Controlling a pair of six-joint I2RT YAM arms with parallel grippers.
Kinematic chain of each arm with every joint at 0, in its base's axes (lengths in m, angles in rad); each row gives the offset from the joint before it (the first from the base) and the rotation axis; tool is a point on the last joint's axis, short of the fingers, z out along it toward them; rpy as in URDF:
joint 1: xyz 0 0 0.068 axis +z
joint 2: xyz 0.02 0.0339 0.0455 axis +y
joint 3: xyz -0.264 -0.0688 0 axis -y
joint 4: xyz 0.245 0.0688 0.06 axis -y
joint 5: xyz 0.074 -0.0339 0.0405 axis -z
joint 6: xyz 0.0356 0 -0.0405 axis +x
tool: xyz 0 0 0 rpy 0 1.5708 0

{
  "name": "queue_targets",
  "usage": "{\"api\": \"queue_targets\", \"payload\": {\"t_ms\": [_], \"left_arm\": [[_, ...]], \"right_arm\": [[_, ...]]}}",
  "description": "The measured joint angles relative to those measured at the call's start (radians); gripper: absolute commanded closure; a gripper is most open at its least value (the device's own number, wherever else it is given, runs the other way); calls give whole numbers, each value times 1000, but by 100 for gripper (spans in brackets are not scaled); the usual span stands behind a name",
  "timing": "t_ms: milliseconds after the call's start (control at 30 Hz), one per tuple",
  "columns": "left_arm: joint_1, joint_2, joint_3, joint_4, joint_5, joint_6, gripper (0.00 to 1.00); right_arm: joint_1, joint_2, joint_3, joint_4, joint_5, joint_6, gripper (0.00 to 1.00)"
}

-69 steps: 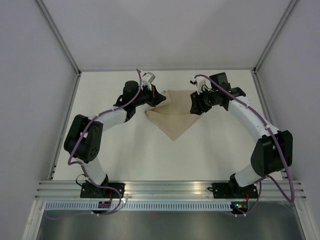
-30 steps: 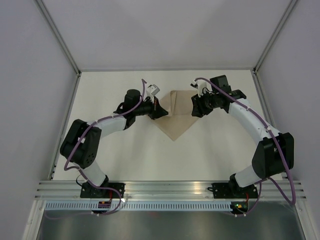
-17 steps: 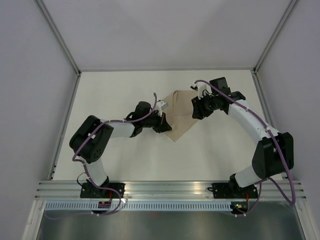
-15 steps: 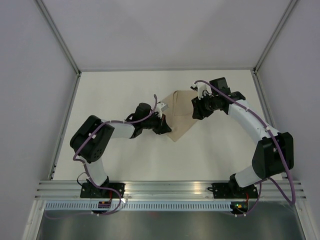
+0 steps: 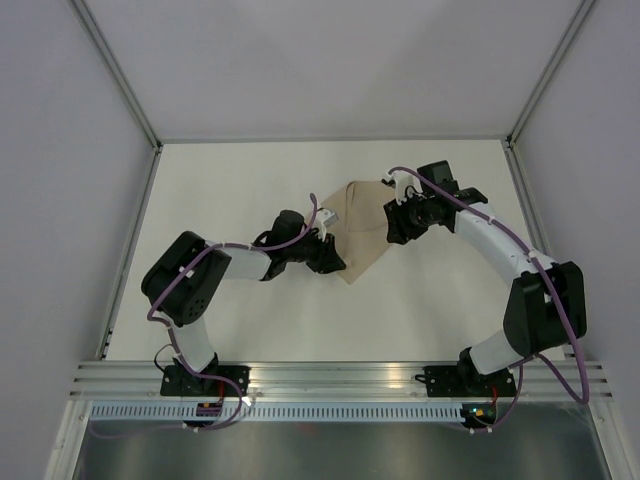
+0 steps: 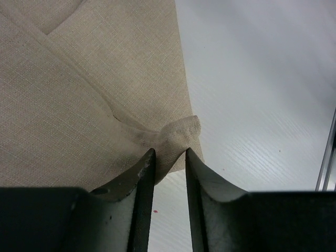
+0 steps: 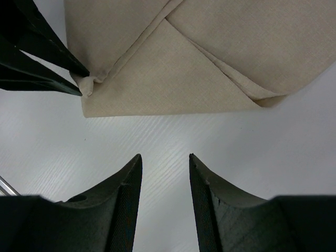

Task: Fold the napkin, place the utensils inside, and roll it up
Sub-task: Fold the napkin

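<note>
the napkin (image 5: 360, 230), partly folded, is laid on the table (image 5: 230, 310); its 7 o'clock corner is being let go by the left gripper (image 6: 169, 156). the right gripper (image 7: 164, 160) is held agape at 3 o'clock. utensils, unseen, and rolling are left.

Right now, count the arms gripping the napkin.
0. The left arm's jaws are opening around a corner of the napkin; the right arm's jaws stand open over the table beside it.

No legible text, labels, nos. or signs in any view.
</note>
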State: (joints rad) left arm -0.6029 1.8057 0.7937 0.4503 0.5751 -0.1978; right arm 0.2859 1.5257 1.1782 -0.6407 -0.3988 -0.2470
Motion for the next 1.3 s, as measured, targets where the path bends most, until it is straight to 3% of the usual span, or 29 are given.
{"api": "queue_targets", "payload": {"t_ms": [200,233,633,800,1100,1300], "left_arm": [[-19,0,2,0,-8,0,57],[-25,1,4,-2,-11,0,50],[-61,17,72,-3,-28,-3,48],[-60,-19,143,-72,-150,-1,46],[17,-52,478,-302,-613,16,71],[129,77,639,-453,-742,11,85]], "right_arm": [[0,56,-3,34,52,34,53],[0,69,-3,38,58,39,54],[0,154,-4,60,102,69,54],[0,197,-4,67,135,93,56],[0,236,-14,120,216,149,63],[0,285,-23,149,276,175,64]]}}
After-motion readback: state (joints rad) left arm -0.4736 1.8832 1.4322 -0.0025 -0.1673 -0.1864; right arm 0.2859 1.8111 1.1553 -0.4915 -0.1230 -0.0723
